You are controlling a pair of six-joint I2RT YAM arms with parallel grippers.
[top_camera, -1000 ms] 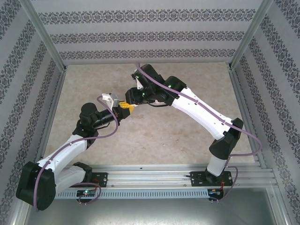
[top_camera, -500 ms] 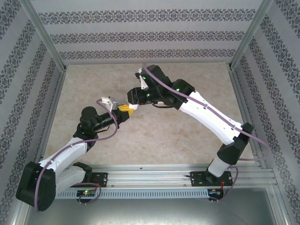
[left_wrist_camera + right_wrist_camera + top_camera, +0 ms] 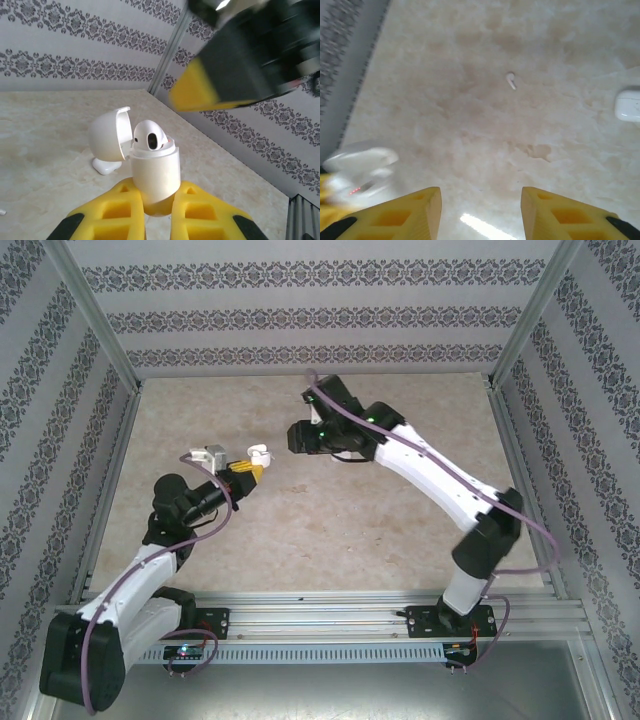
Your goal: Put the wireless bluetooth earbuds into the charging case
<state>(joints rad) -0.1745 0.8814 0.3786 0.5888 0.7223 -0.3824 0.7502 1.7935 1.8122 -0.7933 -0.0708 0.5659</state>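
**Top external view.** Left of the frame's centre, the left pincer [image 3: 247,468] is clenched on the charging case [image 3: 259,453] and carries it above the table [image 3: 330,530]. The right pincer [image 3: 298,436] hangs just right of the case and slightly higher in the frame, apart from it. A loose earbud is too small to make out from here.

**Left wrist view.** At the bottom centre the yellow fingers [image 3: 112,212] clamp the lower body of the case, which stands nearly upright. Its lid [image 3: 106,135] is swung open to the left. One seated earbud [image 3: 149,136] rests in the mouth, with its rounded head up. The blurred yellow and black shape at the upper right is a finger of the right pincer.

**Right wrist view.** The right pincer [image 3: 480,197] is released, with its jaws standing apart over bare table and nothing between them. The loose earbud [image 3: 510,80] lies flat on the table above the jaw gap, a little right of its centre line and well apart from the fingertips. Its long axis runs diagonally, with the head toward the upper left and the stem toward the lower right. A second case [image 3: 627,105] sits at the right edge, and the held case is a blur at the lower left.

As I judge it, the free right arm is the one to fetch the loose earbud. It would have to reach forward toward the top of this frame and turn its jaws across that diagonal.
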